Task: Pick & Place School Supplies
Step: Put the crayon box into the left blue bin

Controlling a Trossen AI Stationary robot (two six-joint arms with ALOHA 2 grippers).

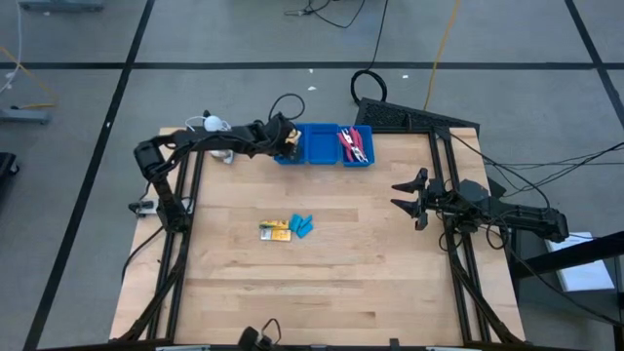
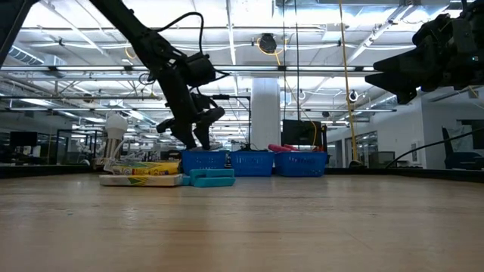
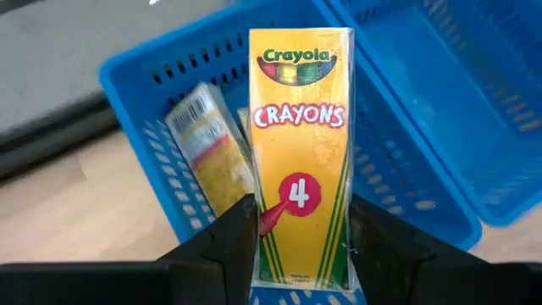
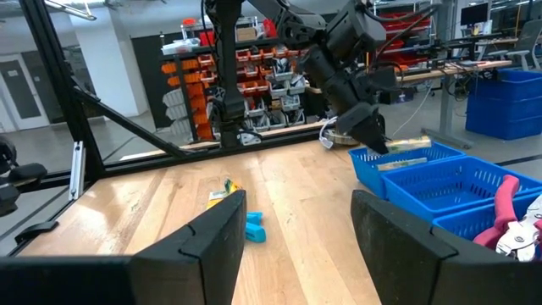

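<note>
Crayon box (image 3: 298, 161) is pinched upright between the fingers of the left end effector (image 1: 284, 139), above the left compartment of the blue tray (image 1: 314, 156), at the far side of the worktop (image 1: 322, 283). Release is best made low and centred, beside the packet (image 3: 212, 148) already inside. The right end effector (image 1: 410, 201) waits spread at the right edge.

Large open lab or workshop: exposed ceiling trusses with strip lights (image 2: 249, 30), shelving with orange parts bins (image 4: 279, 68), workbenches, grey tiled floor (image 1: 244, 39) around a wooden table (image 1: 322, 283).
</note>
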